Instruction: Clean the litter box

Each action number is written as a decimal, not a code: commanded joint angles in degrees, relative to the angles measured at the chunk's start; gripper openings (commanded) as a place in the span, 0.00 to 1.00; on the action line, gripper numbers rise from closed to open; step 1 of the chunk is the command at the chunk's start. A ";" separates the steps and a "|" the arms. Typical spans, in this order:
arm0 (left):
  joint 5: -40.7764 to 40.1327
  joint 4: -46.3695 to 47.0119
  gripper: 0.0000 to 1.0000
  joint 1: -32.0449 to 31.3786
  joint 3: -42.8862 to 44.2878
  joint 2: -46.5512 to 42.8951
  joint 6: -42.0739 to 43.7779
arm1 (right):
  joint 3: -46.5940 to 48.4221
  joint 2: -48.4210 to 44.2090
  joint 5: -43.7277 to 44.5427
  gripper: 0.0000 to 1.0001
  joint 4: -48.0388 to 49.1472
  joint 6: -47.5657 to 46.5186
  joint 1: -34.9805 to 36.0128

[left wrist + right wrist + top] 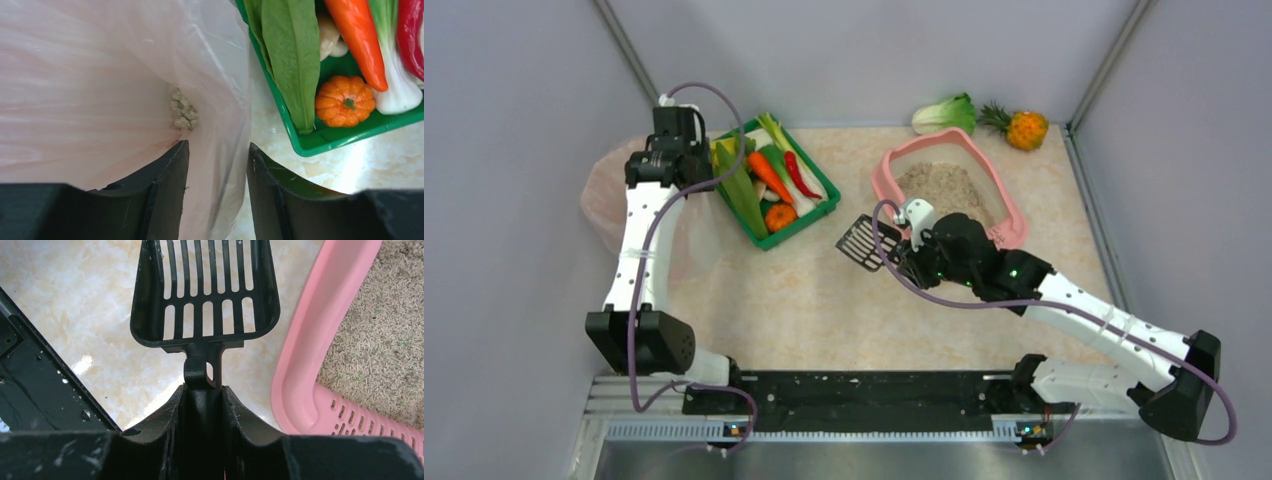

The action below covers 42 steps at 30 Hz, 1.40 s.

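text: none legible | labels: none | brands, numbers, signs — none readable

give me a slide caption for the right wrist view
Right gripper clamps the handle of an empty black slotted scoop over the table beside the pink litter box.

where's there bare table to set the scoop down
Widest bare patch: the near centre of the table, bordered by the green tray, the two arms and the black base rail. A narrower strip runs between the tray and the litter box. Crowded: the far edge beyond the box, with bok choy and pineapple.
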 commanded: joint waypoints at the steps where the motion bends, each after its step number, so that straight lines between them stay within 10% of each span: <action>1: 6.64 -0.67 0.48 0.54 -0.90 -0.07 -0.92 | 1.83 -0.55 0.15 0.00 1.78 -1.06 -1.14; 11: 6.66 -6.33 0.00 0.56 0.61 -4.76 -1.82 | 1.64 -0.86 0.55 0.00 1.79 -1.71 -3.21; 24: 23.23 -16.97 0.00 -4.47 -2.66 -18.04 -3.05 | 5.18 -0.37 7.76 0.00 -1.12 -0.87 -6.31; 36: 26.55 -11.25 0.00 -37.40 3.26 -14.57 -4.43 | 10.12 -2.04 24.48 0.00 -11.10 2.63 -12.40; 42: 24.20 -8.66 0.00 -43.30 11.48 -2.31 4.87 | 9.95 -4.77 27.60 0.00 -15.11 5.77 -18.76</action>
